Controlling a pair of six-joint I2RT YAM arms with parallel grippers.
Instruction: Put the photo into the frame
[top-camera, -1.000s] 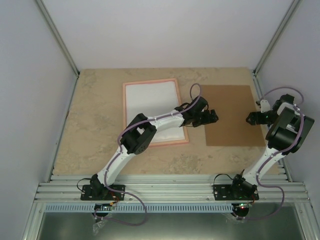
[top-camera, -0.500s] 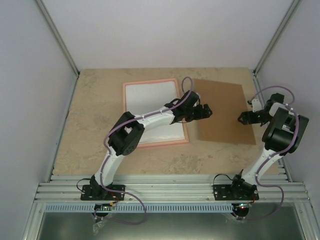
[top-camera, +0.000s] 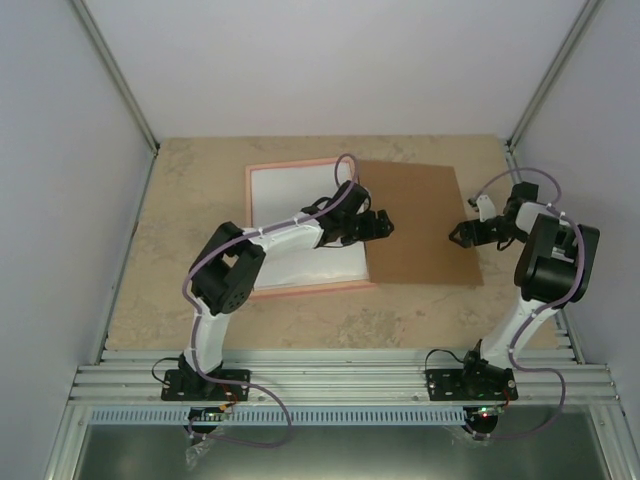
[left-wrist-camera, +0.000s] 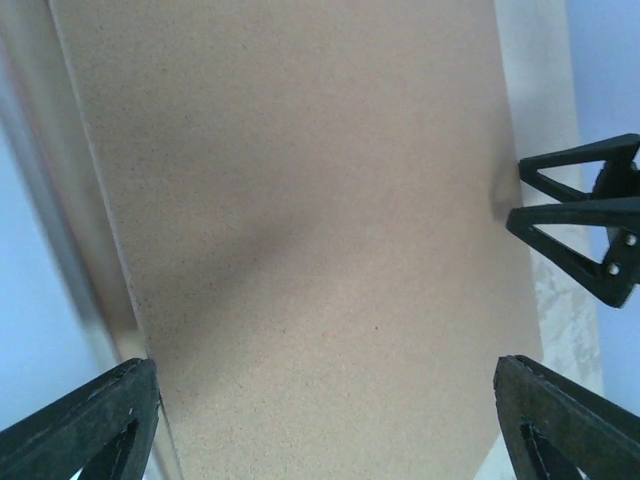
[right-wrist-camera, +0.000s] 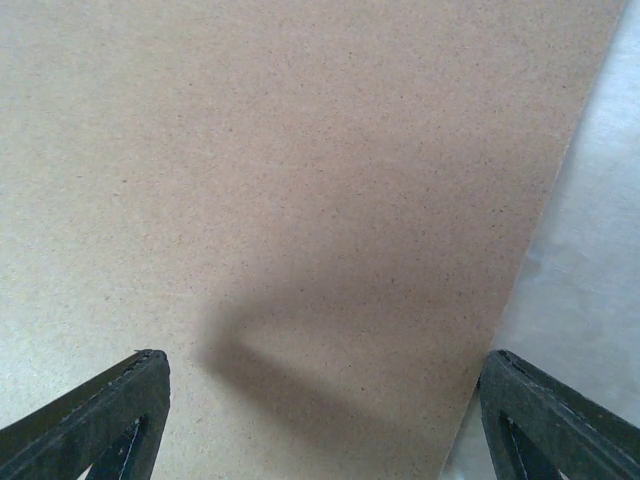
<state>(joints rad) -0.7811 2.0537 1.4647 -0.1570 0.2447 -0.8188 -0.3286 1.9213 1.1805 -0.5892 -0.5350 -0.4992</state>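
The pink frame (top-camera: 300, 164) lies flat at the table's left middle. Its inside is white and empty. The photo, a brown cardboard sheet (top-camera: 420, 220), lies to the right, its left edge over the frame's right border. My left gripper (top-camera: 383, 226) is open, low over the cardboard's left part (left-wrist-camera: 300, 200). My right gripper (top-camera: 458, 236) is open at the cardboard's right edge (right-wrist-camera: 300, 150). In the left wrist view the right gripper's fingers (left-wrist-camera: 585, 212) touch that edge.
White walls with metal posts (top-camera: 115, 75) close in the tan table (top-camera: 190, 250) on three sides. The aluminium rail (top-camera: 330, 380) with both arm bases runs along the near edge. The left arm's elbow (top-camera: 225, 280) hangs over the frame's lower left corner.
The cardboard has slid left and turned slightly, from apart from the frame to overlapping its right border. Both grippers moved left with it, still open.
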